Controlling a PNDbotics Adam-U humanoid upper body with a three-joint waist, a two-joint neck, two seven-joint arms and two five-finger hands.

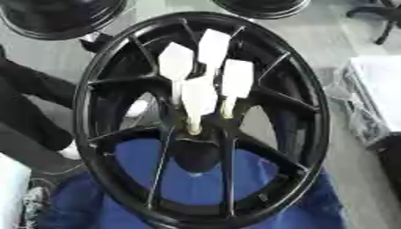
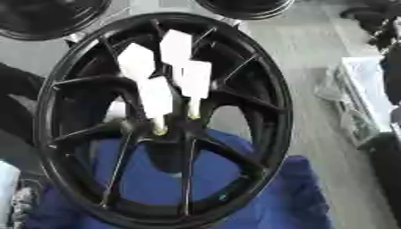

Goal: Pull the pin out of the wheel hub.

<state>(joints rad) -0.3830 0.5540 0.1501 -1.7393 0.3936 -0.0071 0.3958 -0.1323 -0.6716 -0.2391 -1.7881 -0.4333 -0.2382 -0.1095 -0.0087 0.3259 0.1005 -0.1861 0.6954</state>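
The black spoked alloy wheel [image 1: 200, 120] rests on a blue cloth [image 1: 196, 179], presumably to protect its finish, with its hub facing up at me so the pins stand within reach. Four white paddle-topped pins [image 1: 199, 96] rise from the hub in a close cluster. Neither robot hand shows, so I cannot tell their state.

Close, downward stereo views, shared wheel hub [image 1: 200, 120]

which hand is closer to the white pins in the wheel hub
Neither: no robot hand shows in either view. The four white pins stand untouched in the hub of the black wheel.
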